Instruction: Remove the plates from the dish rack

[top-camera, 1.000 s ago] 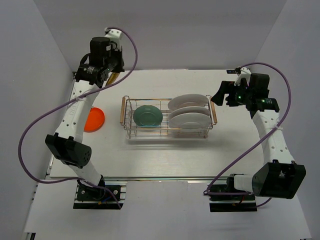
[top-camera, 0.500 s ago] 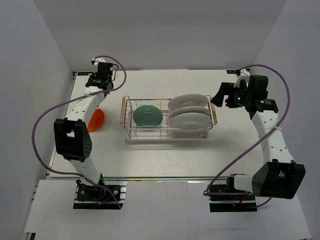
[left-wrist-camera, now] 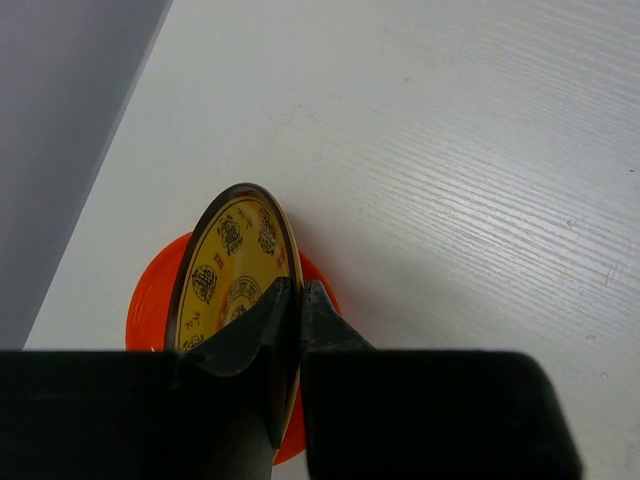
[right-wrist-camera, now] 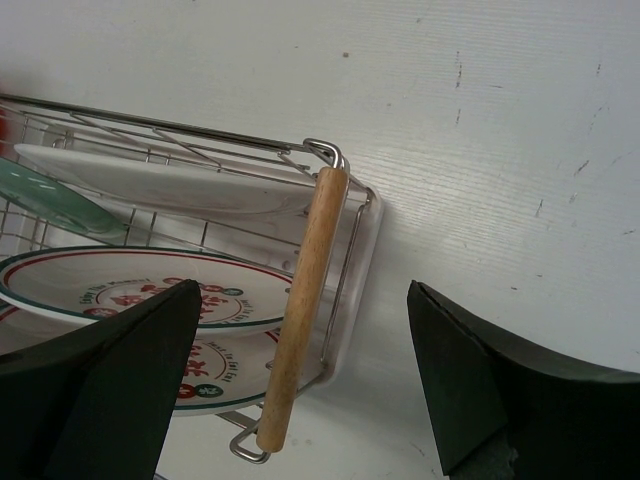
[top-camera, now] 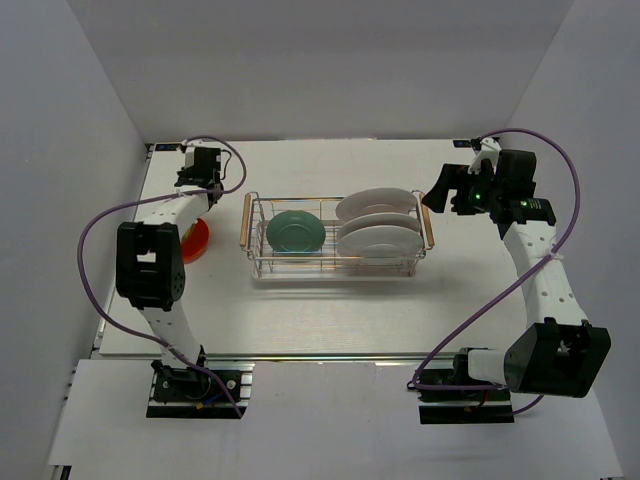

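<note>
The dish rack stands mid-table with a teal plate and three white plates upright in it. An orange-red plate lies on the table left of the rack. My left gripper is over it, shut on the rim of a yellow plate held on edge just above the orange-red plate; the gripper pinches its near rim. My right gripper is open and empty, hovering at the rack's right wooden handle. Green-ringed white plates show in the right wrist view, where the gripper straddles the handle.
The grey side wall runs close along the table's left edge by the orange-red plate. Purple cables loop from both arms. Bare white table lies in front of the rack.
My left arm has swung down from high at the back left, bringing the yellow plate low over the orange-red plate. The right arm has not moved.
</note>
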